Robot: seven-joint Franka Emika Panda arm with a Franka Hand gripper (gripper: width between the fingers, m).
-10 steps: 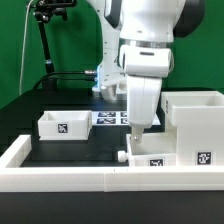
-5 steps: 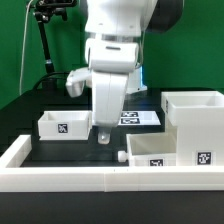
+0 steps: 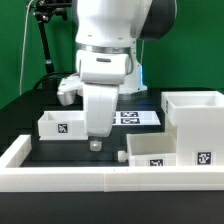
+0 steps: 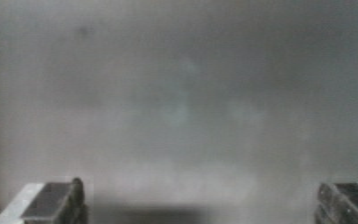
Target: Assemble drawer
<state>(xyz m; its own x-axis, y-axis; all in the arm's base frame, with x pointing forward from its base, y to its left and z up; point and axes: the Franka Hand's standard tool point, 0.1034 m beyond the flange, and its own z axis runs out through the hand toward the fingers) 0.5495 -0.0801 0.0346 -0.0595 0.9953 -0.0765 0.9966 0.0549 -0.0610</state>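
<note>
The tall white housing [image 3: 195, 118] stands at the exterior view's right, open at the top, with a tag on its front. One small open-top box [image 3: 152, 150] lies against its left side, its knob [image 3: 120, 156] pointing to the exterior view's left. The other small box [image 3: 62, 124] sits at the left, a tag on its front. My gripper [image 3: 96, 143] hangs low over the black table between the two small boxes, touching neither. In the wrist view its fingers [image 4: 51, 203] stand wide apart with only blurred grey surface between them, so it is open and empty.
A low white wall [image 3: 90, 178] edges the table at the front and left. The marker board [image 3: 138, 117] lies flat behind the gripper. A black stand with cables [image 3: 45, 45] rises at the back left.
The arm has swung to the exterior view's left, away from the knobbed box beside the housing, and now hangs near the left small box. No part has moved.
</note>
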